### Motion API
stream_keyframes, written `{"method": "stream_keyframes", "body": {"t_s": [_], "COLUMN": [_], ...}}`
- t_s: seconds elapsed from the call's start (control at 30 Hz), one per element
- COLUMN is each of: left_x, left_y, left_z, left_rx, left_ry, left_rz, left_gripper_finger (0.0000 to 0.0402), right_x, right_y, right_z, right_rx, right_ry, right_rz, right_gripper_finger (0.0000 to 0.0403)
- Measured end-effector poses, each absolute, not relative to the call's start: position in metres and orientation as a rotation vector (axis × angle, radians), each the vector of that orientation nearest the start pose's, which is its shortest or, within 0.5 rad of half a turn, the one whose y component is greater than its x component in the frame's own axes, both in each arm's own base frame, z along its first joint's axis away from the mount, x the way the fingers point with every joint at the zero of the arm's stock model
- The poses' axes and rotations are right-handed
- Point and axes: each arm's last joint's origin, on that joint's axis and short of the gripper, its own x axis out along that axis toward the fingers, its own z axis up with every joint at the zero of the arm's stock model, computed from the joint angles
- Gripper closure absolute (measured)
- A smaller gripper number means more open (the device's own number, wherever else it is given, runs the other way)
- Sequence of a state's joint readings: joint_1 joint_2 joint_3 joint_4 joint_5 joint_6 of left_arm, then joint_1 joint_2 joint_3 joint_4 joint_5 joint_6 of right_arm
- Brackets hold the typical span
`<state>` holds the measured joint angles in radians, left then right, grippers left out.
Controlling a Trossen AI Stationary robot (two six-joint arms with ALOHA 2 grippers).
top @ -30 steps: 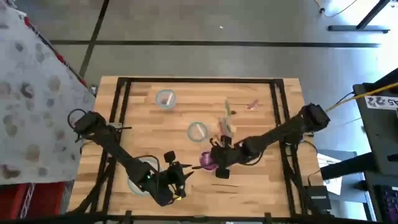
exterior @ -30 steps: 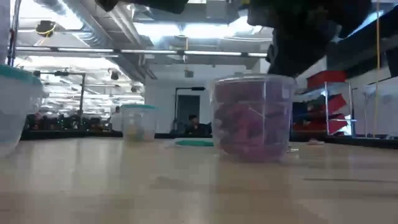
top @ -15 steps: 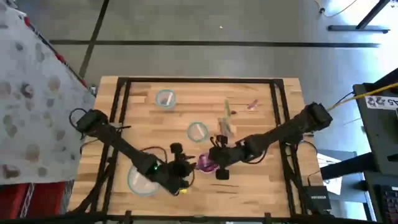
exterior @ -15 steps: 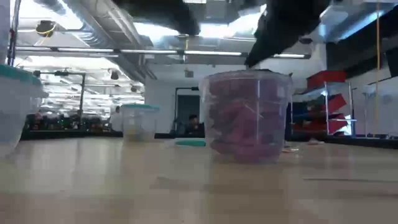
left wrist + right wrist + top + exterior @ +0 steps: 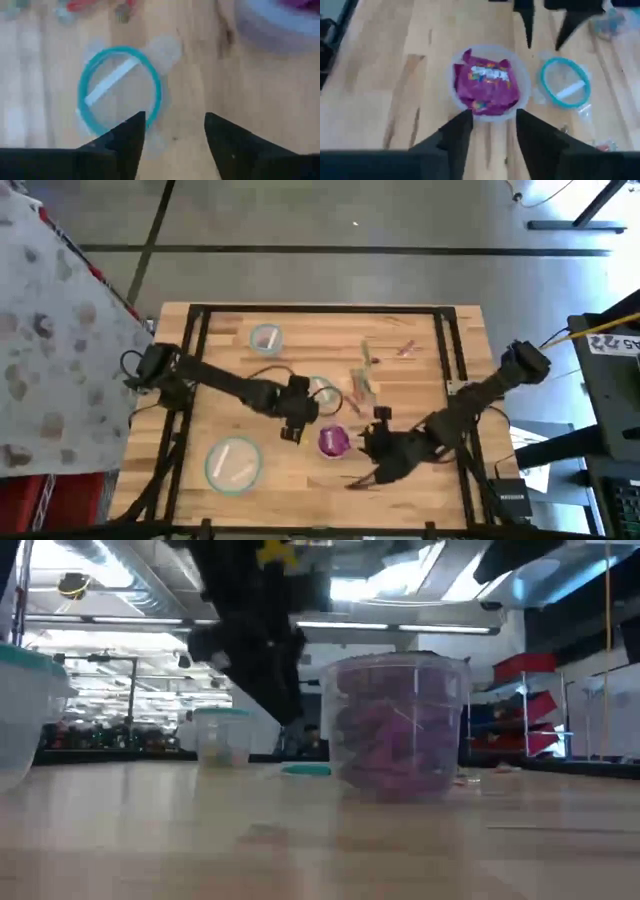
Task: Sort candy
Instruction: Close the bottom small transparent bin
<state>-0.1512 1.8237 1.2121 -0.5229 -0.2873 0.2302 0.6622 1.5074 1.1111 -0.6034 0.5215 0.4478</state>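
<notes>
a pale wooden tabletop (image 5: pixel 420 330) with a dark frame stands on a grey floor; the low view looks across it into a bright workshop. three round clear bowls and a loose lid sit on it. one with no teal rim (image 5: pixel 333 441) holds a heap of magenta-purple candy packets (image 5: pixel 487 81) and stands near the middle. three have pale teal rims: a small bowl (image 5: pixel 265 338) toward the far side, the lid in the middle, and a larger bowl (image 5: pixel 232 464) at the near left, which seems to hold a thin pale piece. a few loose sweets lie on the far right part of the tabletop: a greenish piece (image 5: pixel 368 357), a pink one (image 5: pixel 405 347), and a small cluster of thin pink and pale pieces (image 5: pixel 360 388); their exact number is too small to count.

there are two arms. the left tool (image 5: pixel 292 420) hangs between the middle teal-rimmed lid and the candy bowl, fingers (image 5: pixel 127 137) spread apart and empty. the right tool (image 5: pixel 372 452) hangs just beside the candy bowl on its right, fingers (image 5: pixel 457 135) also spread, grasping nothing. in the low view the left arm hangs just left of the candy bowl.
</notes>
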Motion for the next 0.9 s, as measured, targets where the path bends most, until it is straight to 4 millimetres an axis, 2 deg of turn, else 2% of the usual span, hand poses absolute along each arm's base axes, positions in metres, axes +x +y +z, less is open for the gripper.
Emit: {"method": "stream_keyframes", "body": {"t_s": [0.17,0.3,0.47,0.73,0.9], "left_x": [0.362,0.368,0.370,0.373,0.372], "left_y": [-0.030,-0.019,-0.007,-0.006,-0.016], "left_z": [0.157,0.141,0.126,0.124,0.129], "left_rx": [0.564,0.593,0.532,0.498,0.493], "left_ry": [1.155,1.183,1.224,1.212,1.212], "left_rz": [-0.062,-0.087,-0.133,-0.092,-0.075], "left_gripper_finger": [0.0166,0.0180,0.0237,0.0378,0.0387], "right_x": [0.240,0.236,0.234,0.235,0.234], "right_y": [0.183,0.187,0.192,0.198,0.200], "right_z": [0.246,0.246,0.246,0.250,0.250], "right_rx": [-0.104,-0.061,-0.014,0.035,0.040], "right_ry": [0.817,0.811,0.799,0.755,0.760], "right_rz": [-0.072,-0.074,-0.075,-0.045,-0.031], "right_gripper_finger": [0.0242,0.0242,0.0242,0.0242,0.0242]}}
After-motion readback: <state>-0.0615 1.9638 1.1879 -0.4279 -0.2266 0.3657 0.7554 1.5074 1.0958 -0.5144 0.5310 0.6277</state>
